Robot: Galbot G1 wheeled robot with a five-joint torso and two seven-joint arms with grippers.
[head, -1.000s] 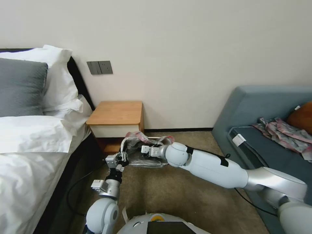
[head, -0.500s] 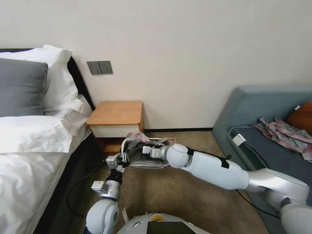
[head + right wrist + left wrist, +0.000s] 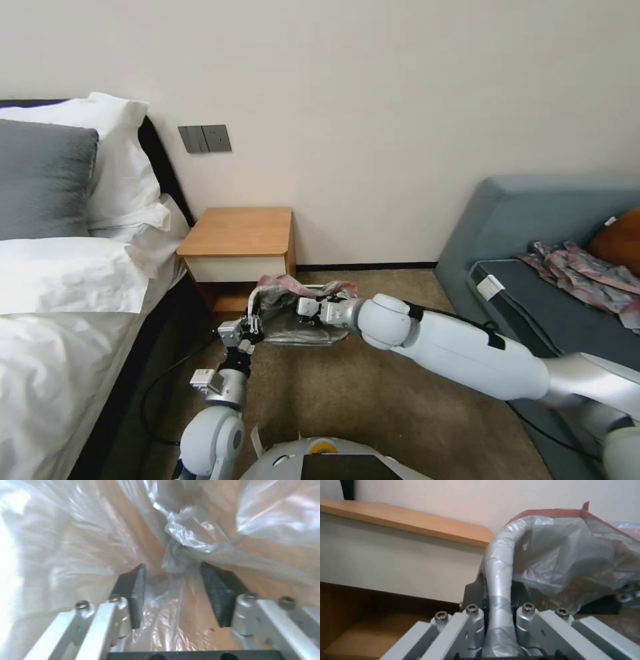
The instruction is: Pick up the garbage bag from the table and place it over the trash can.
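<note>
Left gripper (image 3: 498, 620) clamps the bag-covered rolled rim of the trash can (image 3: 255, 301), on the carpet (image 3: 373, 393) just beside the table (image 3: 237, 243); right gripper (image 3: 171, 592) sits inside the garbage bag (image 3: 303, 313), pads (image 3: 215, 592) apart around a crumpled fold; open carpet lies toward the sofa (image 3: 527, 280).
</note>
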